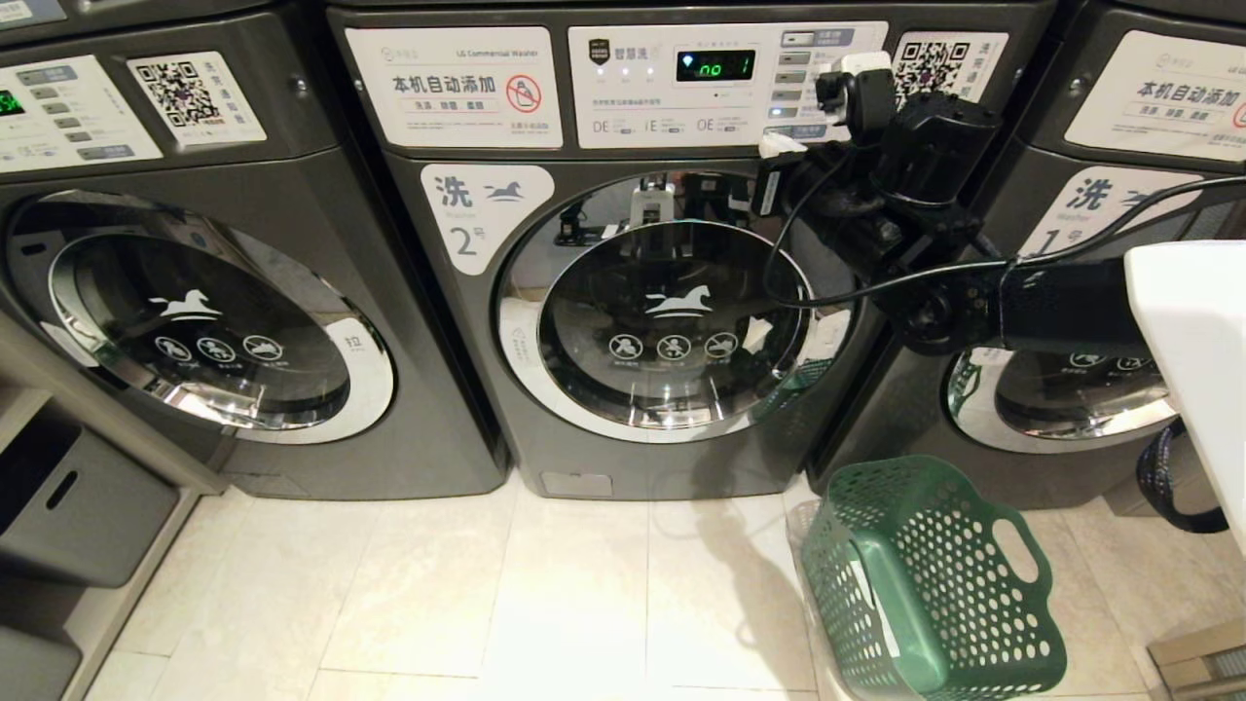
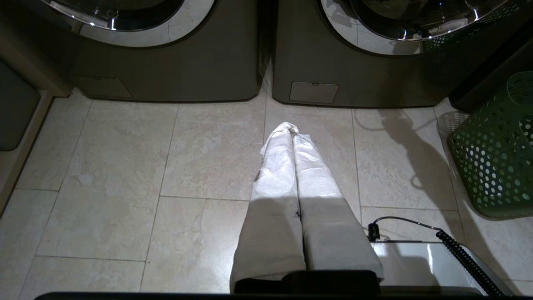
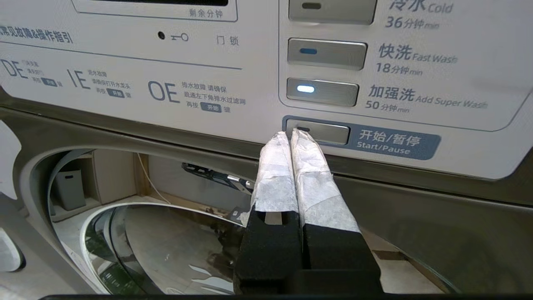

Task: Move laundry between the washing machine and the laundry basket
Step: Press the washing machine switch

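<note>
The washing machine marked 2 stands in the middle with its round glass door closed and its display lit. My right gripper is raised to its control panel. In the right wrist view the gripper is shut, and its white-wrapped tips rest at the left end of the Start/Pause button. The dark green laundry basket sits on the floor at the right, in front of the machines. No laundry shows in it or behind the door glass. My left gripper hangs shut and empty over the floor tiles, with the basket off to its side.
A like machine marked 1 stands at the right and another at the left. Grey bins sit on a low shelf at the far left. My white body panel fills the right edge. My base with a coiled cable lies near the left gripper.
</note>
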Controlling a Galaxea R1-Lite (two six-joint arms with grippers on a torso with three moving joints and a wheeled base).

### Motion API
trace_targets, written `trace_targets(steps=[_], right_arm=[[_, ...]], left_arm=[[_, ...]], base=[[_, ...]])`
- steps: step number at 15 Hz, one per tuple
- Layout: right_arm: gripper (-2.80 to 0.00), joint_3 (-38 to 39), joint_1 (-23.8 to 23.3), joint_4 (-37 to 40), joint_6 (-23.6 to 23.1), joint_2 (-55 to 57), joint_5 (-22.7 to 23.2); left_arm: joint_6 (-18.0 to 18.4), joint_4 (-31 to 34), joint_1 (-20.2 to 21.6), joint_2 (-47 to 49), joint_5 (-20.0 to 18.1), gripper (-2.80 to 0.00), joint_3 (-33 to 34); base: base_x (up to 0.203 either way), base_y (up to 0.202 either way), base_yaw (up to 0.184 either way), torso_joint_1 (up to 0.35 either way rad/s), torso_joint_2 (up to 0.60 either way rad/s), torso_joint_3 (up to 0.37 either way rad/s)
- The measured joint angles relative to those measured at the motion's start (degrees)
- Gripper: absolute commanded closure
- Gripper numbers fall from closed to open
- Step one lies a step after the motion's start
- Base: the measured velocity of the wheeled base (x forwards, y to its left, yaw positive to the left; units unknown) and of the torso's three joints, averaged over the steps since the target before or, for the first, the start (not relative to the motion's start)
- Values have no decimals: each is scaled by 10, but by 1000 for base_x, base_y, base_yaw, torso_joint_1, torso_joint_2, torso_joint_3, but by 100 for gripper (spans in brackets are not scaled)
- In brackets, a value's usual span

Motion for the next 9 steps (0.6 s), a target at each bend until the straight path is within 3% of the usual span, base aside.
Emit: trace_targets(steps=[6,9], right_arm=[[0,4,1,1,0,-4,-5],[0,53,0,1,0,-25,-8]], left_arm=[[0,0,0,0,0,0,0],[1,0,0,0,0,0,0]], base=[[0,0,0,0,0,0],[0,0,0,0,0,0]])
